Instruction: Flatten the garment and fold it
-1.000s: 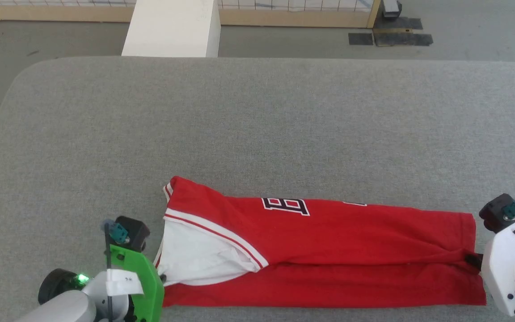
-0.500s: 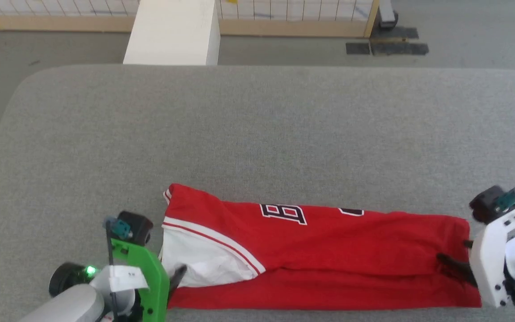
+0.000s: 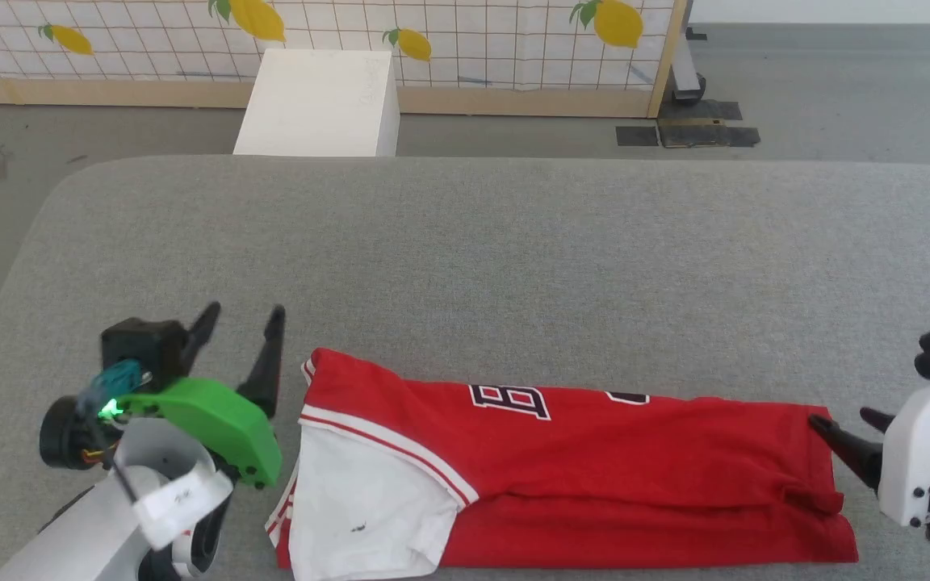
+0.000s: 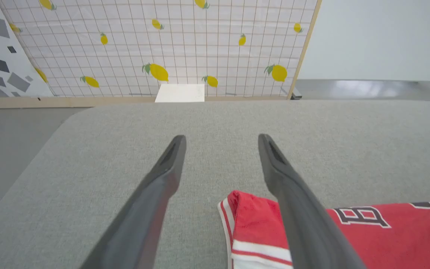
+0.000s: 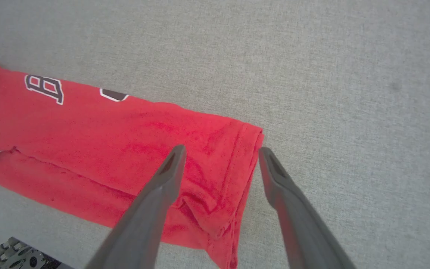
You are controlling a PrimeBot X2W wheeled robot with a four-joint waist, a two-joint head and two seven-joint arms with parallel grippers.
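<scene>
The garment point(image 3: 594, 460), a red T-shirt with a white sleeve, lies folded into a long strip along the near edge of the grey table point(image 3: 465, 258). Black letters show on its far fold, and the white sleeve point(image 3: 360, 508) lies at its left end. My left gripper point(image 3: 243, 311) stands open just left of the collar end, with nothing between its fingers. In the left wrist view that gripper point(image 4: 221, 137) hovers over bare table, with the garment point(image 4: 252, 209) under its right finger. My right gripper point(image 3: 843, 417) is open at the hem end. In the right wrist view that gripper point(image 5: 222, 148) straddles the hem corner of the garment point(image 5: 106, 142) without gripping it.
Beyond the table's far edge a white box point(image 3: 320, 101) stands on the floor before a lemon-patterned screen point(image 3: 465, 32). Dark tape patches point(image 3: 687, 133) lie on the floor at the back right. Bare table stretches beyond the garment.
Both grippers opened and let go of the garment's ends. The left one rose and moved toward the far side. The white sleeve now lies flatter. The head camera tilted upward.
</scene>
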